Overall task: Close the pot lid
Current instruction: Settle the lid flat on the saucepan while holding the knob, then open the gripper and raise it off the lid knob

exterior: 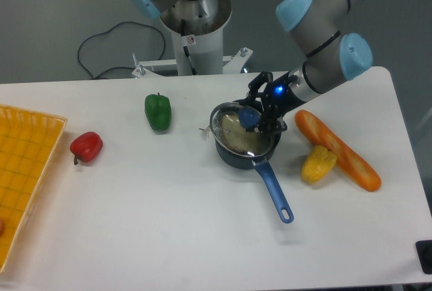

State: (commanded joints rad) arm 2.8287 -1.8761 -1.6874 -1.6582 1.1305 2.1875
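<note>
The gripper (251,117) is pinching the blue knob of the pot lid (236,129), its black fingers pressed to either side of the knob. The glass lid sits tilted over the pot (246,148), its far edge raised, its near edge down at the rim. The dark blue saucepan stands near the middle of the white table (169,210), its long handle pointing toward 5 o'clock. At 3 o'clock of the pot lie a yellow pepper (318,163) and a baguette (337,149), touching each other. At 9 o'clock lie a green pepper (158,111) and, farther out, a red pepper (86,146). A yellow tray (20,169) lies at the table's left edge. The arm reaches in from 1 o'clock, wrist bent down toward the pot. Behind the table is a grey floor with a black cable (111,44).
</note>
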